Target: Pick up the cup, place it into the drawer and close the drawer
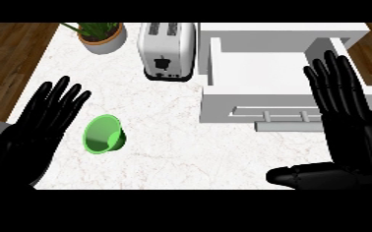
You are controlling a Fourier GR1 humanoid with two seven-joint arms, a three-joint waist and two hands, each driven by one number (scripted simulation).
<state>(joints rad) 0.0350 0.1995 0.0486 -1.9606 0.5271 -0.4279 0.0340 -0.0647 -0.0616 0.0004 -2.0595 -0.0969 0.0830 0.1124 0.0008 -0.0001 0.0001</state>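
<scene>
While both black hands hover flat with fingers spread wide and holding nothing, the small green plastic cup (104,134) lies tipped on the white marble tabletop (181,142) just right of the left hand (40,123). Over the open white drawer (269,73) at far right hangs the right hand (341,113).

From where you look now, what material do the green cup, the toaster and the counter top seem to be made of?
The green cup looks like plastic: one even bright colour with a smooth, slightly shiny inside. The toaster seems to be brushed metal, pale grey with soft highlights and black slots and a black lever. The counter top looks like polished marble or an imitation: white with thin pinkish veins.
</scene>
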